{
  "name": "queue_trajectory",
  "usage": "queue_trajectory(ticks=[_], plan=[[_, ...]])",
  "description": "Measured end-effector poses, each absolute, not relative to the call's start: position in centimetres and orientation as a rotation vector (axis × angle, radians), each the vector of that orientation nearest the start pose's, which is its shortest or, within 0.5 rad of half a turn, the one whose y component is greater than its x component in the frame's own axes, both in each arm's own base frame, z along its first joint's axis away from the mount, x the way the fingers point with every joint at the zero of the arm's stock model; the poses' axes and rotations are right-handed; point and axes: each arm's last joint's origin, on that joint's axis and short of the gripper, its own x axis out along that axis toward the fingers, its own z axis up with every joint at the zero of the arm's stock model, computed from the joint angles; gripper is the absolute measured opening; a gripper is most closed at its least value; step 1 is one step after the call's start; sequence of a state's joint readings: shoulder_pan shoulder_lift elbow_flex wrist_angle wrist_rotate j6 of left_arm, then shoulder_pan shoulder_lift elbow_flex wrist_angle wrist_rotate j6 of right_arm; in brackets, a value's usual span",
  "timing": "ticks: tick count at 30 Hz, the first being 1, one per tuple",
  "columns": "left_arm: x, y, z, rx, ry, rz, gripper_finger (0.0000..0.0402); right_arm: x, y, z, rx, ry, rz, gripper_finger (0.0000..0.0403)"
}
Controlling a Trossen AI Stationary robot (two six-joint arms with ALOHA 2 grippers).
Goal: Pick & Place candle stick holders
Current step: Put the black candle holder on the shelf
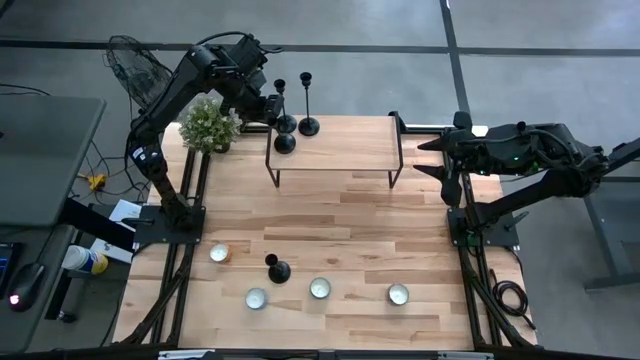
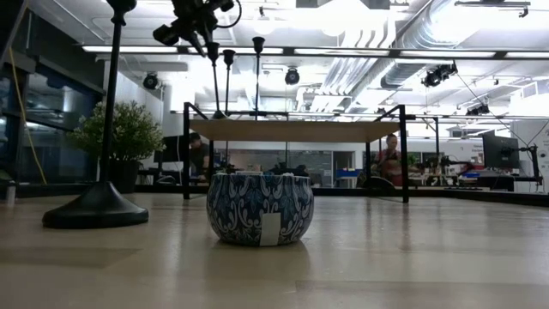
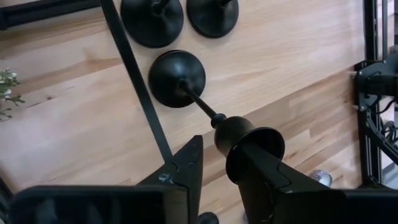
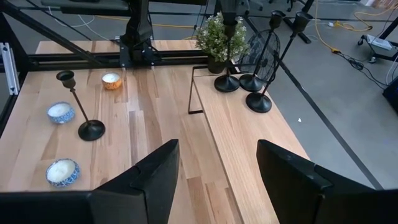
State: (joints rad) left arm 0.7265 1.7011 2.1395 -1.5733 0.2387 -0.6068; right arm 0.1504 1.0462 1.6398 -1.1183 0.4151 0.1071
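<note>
Left claw [image 3: 214, 168] hung over third candlestick [image 3: 186, 84] standing on raised shelf [image 1: 340, 155], fingers parting off cup: release step. Fourth candlestick [image 1: 276, 268] waited on counter [image 1: 350, 230]. Right claw [image 4: 217, 165] idle, spread

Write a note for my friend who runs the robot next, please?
Left gripper: open around the cup top of a candlestick standing on the shelf.
Right gripper: open, empty, at the table's right side.
Done: three candlesticks on the shelf's left end, counting the other two.
Left: the last candlestick, on the table among the tealights.
</note>
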Motion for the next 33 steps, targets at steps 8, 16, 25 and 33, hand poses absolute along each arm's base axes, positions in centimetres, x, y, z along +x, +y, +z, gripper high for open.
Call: queue_trajectory(ticks=[8,16,25,33], plan=[[22.3,18.9,43.9,-1.064,0.857,0.746,0.0111,13.9,0.9,47.2,-0.042,0.49,-0.286,0.0208],[21.4,18.3,46.3,-0.996,0.769,0.759,0.0113,13.9,0.9,47.2,-0.035,0.489,-0.288,0.0208],[20.9,17.7,47.6,-0.967,0.72,0.739,0.0113,13.9,0.9,47.2,-0.035,0.489,-0.288,0.0208],[19.2,14.8,49.5,-0.867,0.665,0.748,0.0113,13.3,0.8,47.0,-0.006,0.506,-0.298,0.0208]])
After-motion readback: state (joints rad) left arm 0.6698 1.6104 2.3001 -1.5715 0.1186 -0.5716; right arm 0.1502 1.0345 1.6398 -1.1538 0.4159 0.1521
